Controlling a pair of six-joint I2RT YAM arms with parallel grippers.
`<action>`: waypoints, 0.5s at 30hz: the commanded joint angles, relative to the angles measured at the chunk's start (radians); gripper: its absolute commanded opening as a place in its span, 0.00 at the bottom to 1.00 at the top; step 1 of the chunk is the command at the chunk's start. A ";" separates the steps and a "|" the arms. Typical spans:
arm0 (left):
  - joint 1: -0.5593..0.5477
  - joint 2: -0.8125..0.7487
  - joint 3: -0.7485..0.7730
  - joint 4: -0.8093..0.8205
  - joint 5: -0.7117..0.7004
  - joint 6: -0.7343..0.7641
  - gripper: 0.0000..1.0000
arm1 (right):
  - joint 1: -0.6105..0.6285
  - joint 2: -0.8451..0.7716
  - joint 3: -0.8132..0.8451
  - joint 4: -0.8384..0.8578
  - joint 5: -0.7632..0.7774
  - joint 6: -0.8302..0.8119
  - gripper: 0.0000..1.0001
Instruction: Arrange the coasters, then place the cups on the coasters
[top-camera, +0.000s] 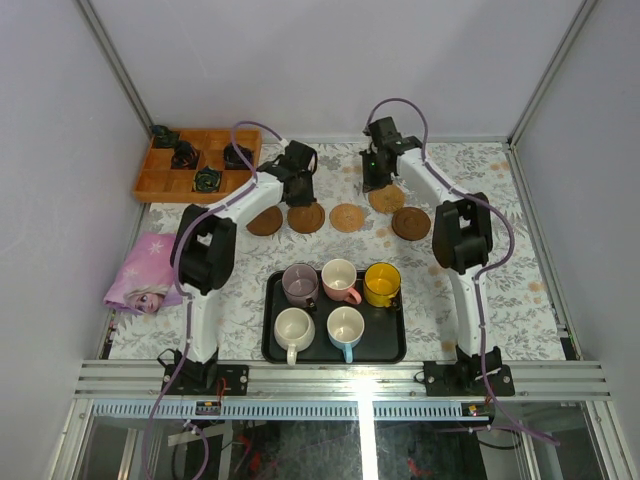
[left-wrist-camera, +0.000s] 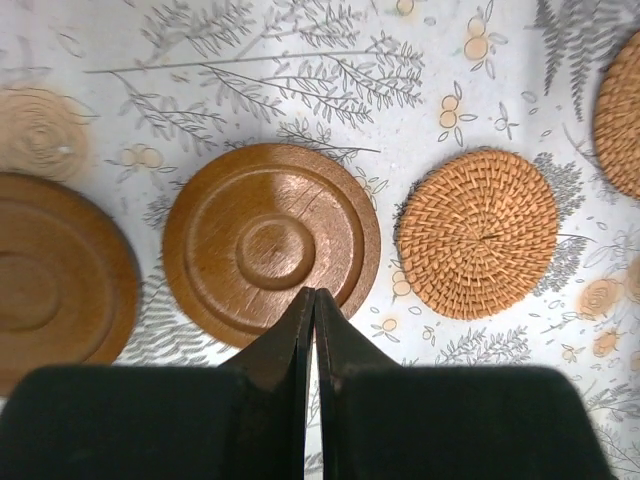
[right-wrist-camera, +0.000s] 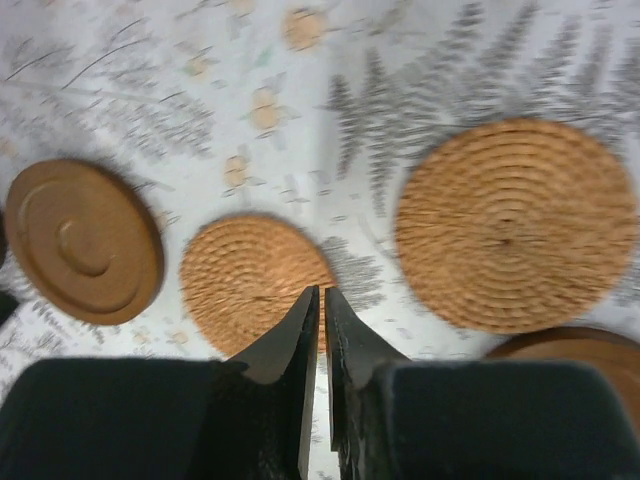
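Note:
Five round brown coasters lie in a loose row across the table's far half: wooden (top-camera: 265, 221), wooden (top-camera: 306, 218), woven (top-camera: 346, 216), woven (top-camera: 386, 199), dark wooden (top-camera: 410, 223). My left gripper (left-wrist-camera: 314, 292) is shut and empty, its tips over the near rim of a ringed wooden coaster (left-wrist-camera: 272, 240), with a woven coaster (left-wrist-camera: 478, 233) to its right. My right gripper (right-wrist-camera: 322, 290) hangs over a woven coaster (right-wrist-camera: 255, 280), jaws parted by a thin slit, holding nothing. The cups stand on a black tray (top-camera: 400, 345): mauve (top-camera: 300, 283), pink (top-camera: 340, 279), yellow (top-camera: 382, 284), cream (top-camera: 293, 330), blue (top-camera: 346, 330).
A compartmented wooden box (top-camera: 160, 183) with small dark objects sits at the far left. A pink printed cloth bag (top-camera: 145, 275) lies at the left edge. Pale walls and metal posts close in the table on three sides.

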 joint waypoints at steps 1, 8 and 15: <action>0.008 -0.094 -0.048 0.003 -0.087 0.025 0.00 | -0.077 -0.025 0.023 -0.012 0.064 -0.009 0.13; 0.032 -0.163 -0.137 0.006 -0.100 0.021 0.00 | -0.125 0.094 0.148 -0.070 0.092 -0.028 0.10; 0.039 -0.180 -0.187 0.013 -0.097 -0.007 0.00 | -0.129 0.148 0.149 -0.069 0.076 -0.037 0.09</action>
